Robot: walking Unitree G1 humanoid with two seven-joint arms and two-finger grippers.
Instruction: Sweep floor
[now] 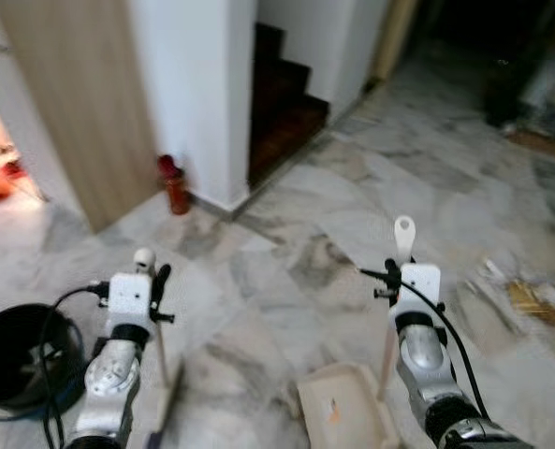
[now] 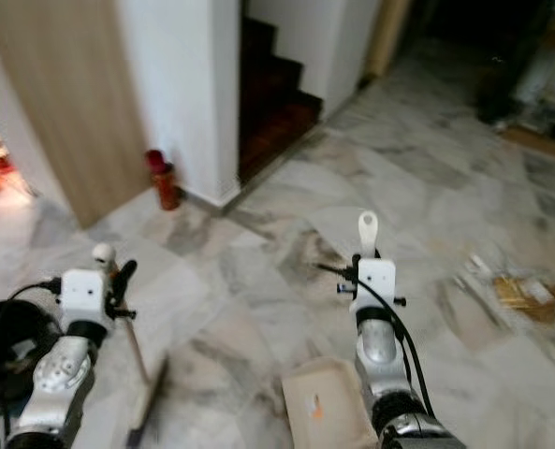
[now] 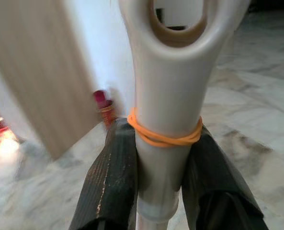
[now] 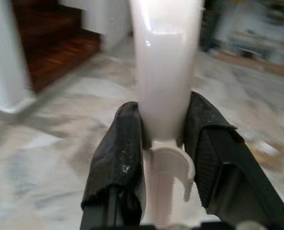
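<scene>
The left gripper (image 3: 163, 191) is clamped on the cream broom handle (image 3: 168, 105), one black finger (image 3: 110, 182) on each side, just below an orange rubber band (image 3: 164, 136) wound around the handle. The handle runs down and to the right from the gripper to the broom head (image 1: 167, 402), which rests on the marble floor (image 1: 352, 187) at the near left.

The right gripper (image 4: 163, 158) is closed on the cream dustpan handle (image 4: 164, 62), its fingers (image 4: 118, 158) pressing both sides. The handle stands nearly upright, its looped top (image 1: 404, 232) above the gripper. The dustpan (image 1: 344, 404) sits on the floor at near centre, just left of the right arm, with a small orange speck inside.

A black bin (image 1: 20, 351) stands at the near left beside the left arm. Scattered debris (image 1: 539, 299) lies on the floor to the right. A red bottle-shaped object (image 1: 173, 183) stands at the far left by the white wall corner, next to a wooden panel (image 1: 80, 103). Dark wooden stairs (image 1: 282, 103) rise beyond.
</scene>
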